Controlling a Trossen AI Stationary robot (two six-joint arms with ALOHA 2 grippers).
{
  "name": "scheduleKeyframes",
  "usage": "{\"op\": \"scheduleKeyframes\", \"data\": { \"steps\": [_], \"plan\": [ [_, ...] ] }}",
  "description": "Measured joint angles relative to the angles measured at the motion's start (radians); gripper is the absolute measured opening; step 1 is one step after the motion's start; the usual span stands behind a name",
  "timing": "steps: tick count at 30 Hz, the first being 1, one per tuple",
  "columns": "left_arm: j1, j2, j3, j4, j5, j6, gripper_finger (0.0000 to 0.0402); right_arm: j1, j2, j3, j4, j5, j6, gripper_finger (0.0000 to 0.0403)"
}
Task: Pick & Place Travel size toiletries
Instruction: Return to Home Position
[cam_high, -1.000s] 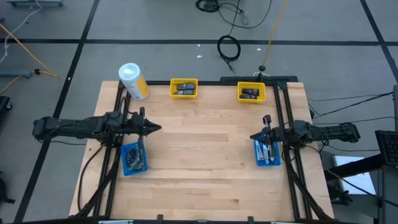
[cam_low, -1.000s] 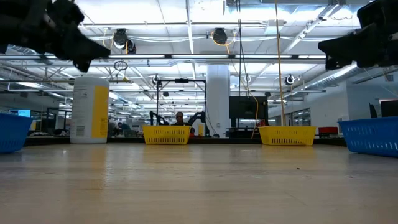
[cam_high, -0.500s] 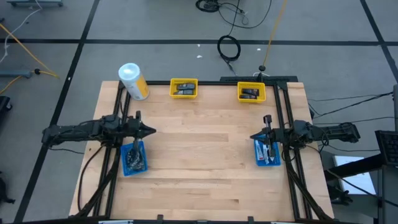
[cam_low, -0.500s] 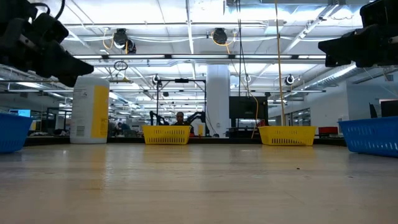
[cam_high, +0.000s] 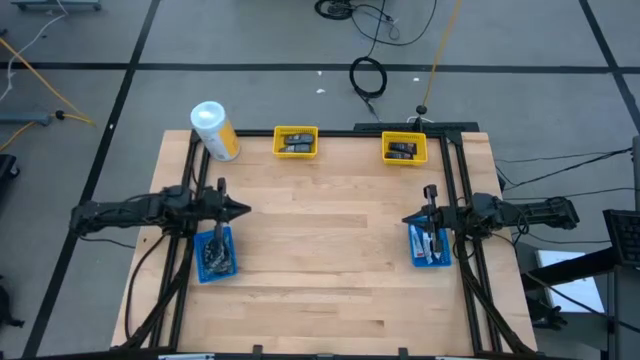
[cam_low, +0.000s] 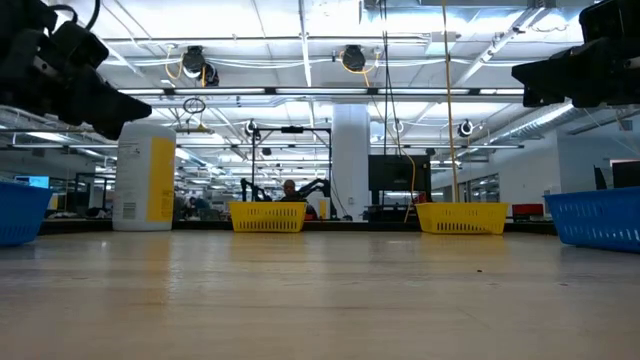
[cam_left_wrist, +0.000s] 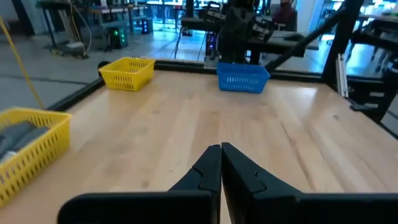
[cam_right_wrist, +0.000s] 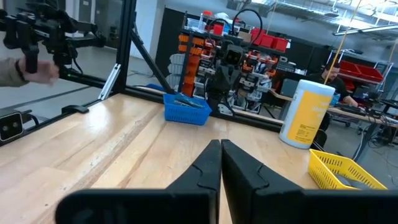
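Observation:
My left gripper (cam_high: 245, 209) hovers shut above the table's left side, just past the far end of the left blue tray (cam_high: 215, 254), which holds dark toiletries. In its wrist view the fingers (cam_left_wrist: 221, 148) meet over bare wood. My right gripper (cam_high: 405, 220) hovers shut at the right side, beside the right blue tray (cam_high: 430, 245), which holds white mini tubes. It also shows shut in its wrist view (cam_right_wrist: 221, 143). More dark toiletries lie in two yellow trays (cam_high: 295, 142) (cam_high: 404, 148) at the far edge.
A big white-and-yellow canister (cam_high: 215, 130) stands at the far left corner, and it shows upright in the low view (cam_low: 145, 178). The wooden middle of the table (cam_high: 320, 240) lies between the grippers. A person's hand (cam_right_wrist: 28, 70) shows beyond the table in the right wrist view.
My left gripper has drawn back toward the table's left edge and sunk a little, staying shut; it is still moving slowly. The right arm and all trays stand as before.

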Motion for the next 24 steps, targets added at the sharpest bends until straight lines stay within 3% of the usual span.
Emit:
{"op": "scheduleKeyframes", "data": {
  "steps": [15, 18, 20, 24],
  "plan": [
    [0.000, 0.027, -0.002, 0.012, 0.000, -0.063, 0.0010, 0.000, 0.000, 0.000, 0.000, 0.000, 0.000, 0.0004],
    [-0.020, 0.018, -0.026, 0.118, -0.032, -0.132, 0.0010, 0.000, 0.000, 0.000, 0.000, 0.000, 0.000, 0.0004],
    [-0.040, -0.015, -0.057, 0.206, -0.047, -0.097, 0.0010, 0.000, 0.000, 0.000, 0.000, 0.000, 0.000, 0.0004],
    [-0.079, -0.054, -0.053, 0.211, -0.051, -0.020, 0.0010, 0.000, 0.000, 0.000, 0.000, 0.000, 0.000, 0.0004]
  ]
}}
